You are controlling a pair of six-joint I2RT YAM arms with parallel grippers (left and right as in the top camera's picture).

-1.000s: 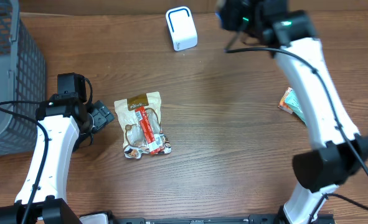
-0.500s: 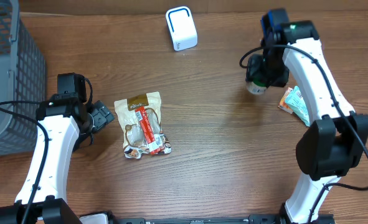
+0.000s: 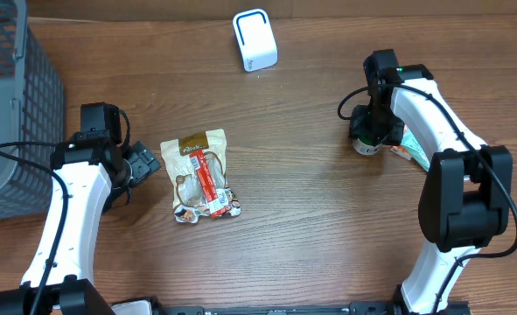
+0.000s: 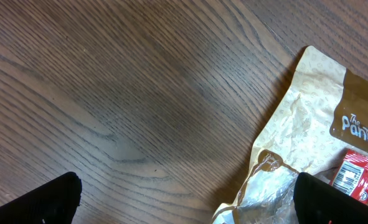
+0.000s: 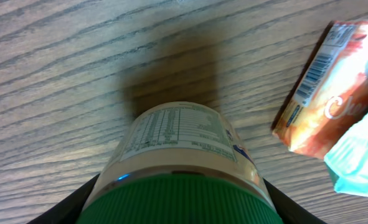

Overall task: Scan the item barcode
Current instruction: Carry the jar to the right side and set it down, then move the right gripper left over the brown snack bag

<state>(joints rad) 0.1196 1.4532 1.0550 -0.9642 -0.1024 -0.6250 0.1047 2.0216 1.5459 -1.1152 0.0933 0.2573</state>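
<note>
closest in, the right pincer [image 5: 179, 202] is clenched on a green-capped bottle [image 5: 180, 140], with a dark finger [image 5: 68, 205] on either side of the cap. we look straight down the bottle's white printed label to the wooden table [image 5: 47, 74] below. we cannot tell whether its base touches the wood. just beside the bottle, to this pincer's right, lies an orange packet [image 5: 324, 93] with a barcode along its edge. a pale teal packet [image 5: 358, 165] rests against it. neither touches the bottle.

across the table, the left pincer [image 4: 187, 202] hangs released, its jaws wide over bare wood. a tan snack bag [image 4: 308, 137] with a red label lies flat just to its right, near the tips but apart from them.

farther out, a white scanner [image 3: 255, 39] stands near the table's back edge, well apart from the held bottle, ahead of the right pincer and off to its left. farthest from that pincer, beyond the left arm, a grey mesh basket [image 3: 13, 96] sits at the table's left edge.
</note>
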